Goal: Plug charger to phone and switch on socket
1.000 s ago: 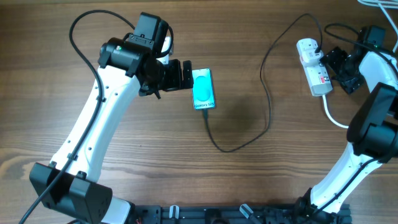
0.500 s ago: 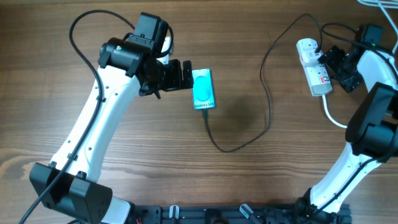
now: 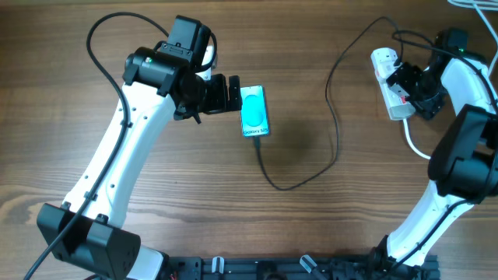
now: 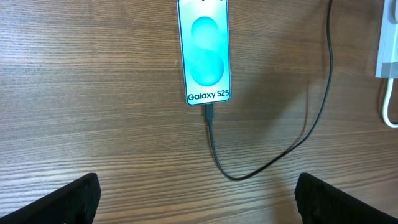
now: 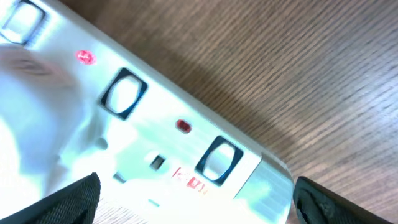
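**Right tool over the socket, charger in the phone**

The right tool (image 3: 406, 84) hangs spread open just above the socket (image 3: 399, 110), near the far right corner of the table (image 3: 311, 218); whether they touch cannot be told. The phone (image 3: 254, 111) lies screen up toward the far edge, left of centre, with the charger (image 3: 336, 117) plugged into its near end. The left tool (image 3: 232, 93), fingers wide apart and empty, hangs high above the table, just left of the phone.

- Brown wood-grain tabletop (image 3: 311, 225), its bare planks showing in all three views.
- Thin pale cables (image 3: 469, 5) crossing the table's far right corner, seen from overhead.
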{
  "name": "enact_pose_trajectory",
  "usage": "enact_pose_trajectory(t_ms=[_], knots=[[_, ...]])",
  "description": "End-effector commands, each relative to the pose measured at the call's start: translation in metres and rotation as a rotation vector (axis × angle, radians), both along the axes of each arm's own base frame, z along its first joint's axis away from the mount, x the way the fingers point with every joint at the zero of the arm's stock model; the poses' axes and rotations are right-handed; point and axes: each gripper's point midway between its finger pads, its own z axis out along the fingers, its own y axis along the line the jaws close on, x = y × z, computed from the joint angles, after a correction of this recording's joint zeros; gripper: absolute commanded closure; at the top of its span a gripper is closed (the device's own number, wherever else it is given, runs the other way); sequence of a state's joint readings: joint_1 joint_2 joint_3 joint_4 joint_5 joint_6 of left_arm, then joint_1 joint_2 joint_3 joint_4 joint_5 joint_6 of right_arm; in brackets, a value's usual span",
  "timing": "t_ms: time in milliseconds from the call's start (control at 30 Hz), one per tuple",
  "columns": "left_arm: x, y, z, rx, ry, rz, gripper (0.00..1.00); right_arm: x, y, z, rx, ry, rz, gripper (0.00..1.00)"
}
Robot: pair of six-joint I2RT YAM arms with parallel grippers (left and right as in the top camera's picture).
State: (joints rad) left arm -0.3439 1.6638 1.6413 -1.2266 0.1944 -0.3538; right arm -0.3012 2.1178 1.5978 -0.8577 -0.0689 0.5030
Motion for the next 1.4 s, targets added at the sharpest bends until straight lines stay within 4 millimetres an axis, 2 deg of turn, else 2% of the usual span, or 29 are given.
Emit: enact_pose_trajectory(t_ms=[0, 33, 100, 167, 200, 300, 467, 567, 867, 967, 1067, 1200, 1367], knots=[[0.002, 0.003, 0.0, 0.009, -0.007, 0.002, 0.0, 0.001, -0.002, 0.098, -0.057, -0.193, -0.04, 0.0], [0.002, 0.003, 0.0, 0.009, -0.006, 0.002, 0.0, -0.008, 0.0, 0.133, -0.081, -0.252, -0.021, 0.01], [0.002, 0.003, 0.0, 0.009, -0.007, 0.002, 0.0, -0.027, 0.007, 0.174, -0.107, -0.314, 0.002, 0.01], [0.002, 0.003, 0.0, 0.009, -0.006, 0.002, 0.0, -0.058, 0.016, 0.202, -0.144, -0.36, 0.021, 0.01], [0.002, 0.003, 0.0, 0.009, -0.007, 0.002, 0.0, -0.072, 0.022, 0.208, -0.152, -0.377, 0.033, 0.01], [0.002, 0.003, 0.0, 0.009, -0.007, 0.002, 0.0, -0.122, 0.048, 0.208, -0.162, -0.434, 0.058, 0.01], [0.002, 0.003, 0.0, 0.009, -0.006, 0.002, 0.0, -0.214, 0.075, 0.181, -0.145, -0.396, 0.073, 0.0], [0.002, 0.003, 0.0, 0.009, -0.006, 0.002, 0.0, -0.237, 0.081, 0.184, -0.144, -0.391, 0.072, 0.0], [0.002, 0.003, 0.0, 0.009, -0.006, 0.002, 0.0, -0.231, 0.079, 0.176, -0.132, -0.349, 0.073, 0.0], [0.002, 0.003, 0.0, 0.009, -0.006, 0.002, 0.0, -0.231, 0.069, 0.169, -0.174, -0.299, 0.057, 0.0], [0.002, 0.003, 0.0, 0.009, -0.006, 0.002, 0.0, -0.227, 0.067, 0.163, -0.173, -0.272, 0.055, 0.0], [0.002, 0.003, 0.0, 0.009, -0.006, 0.002, 0.0, -0.193, 0.07, 0.2, -0.235, -0.527, 0.126, 0.0], [0.002, 0.003, 0.0, 0.009, -0.006, 0.002, 0.0, -0.168, 0.1, 0.238, -0.333, -0.895, 0.319, 0.0]])
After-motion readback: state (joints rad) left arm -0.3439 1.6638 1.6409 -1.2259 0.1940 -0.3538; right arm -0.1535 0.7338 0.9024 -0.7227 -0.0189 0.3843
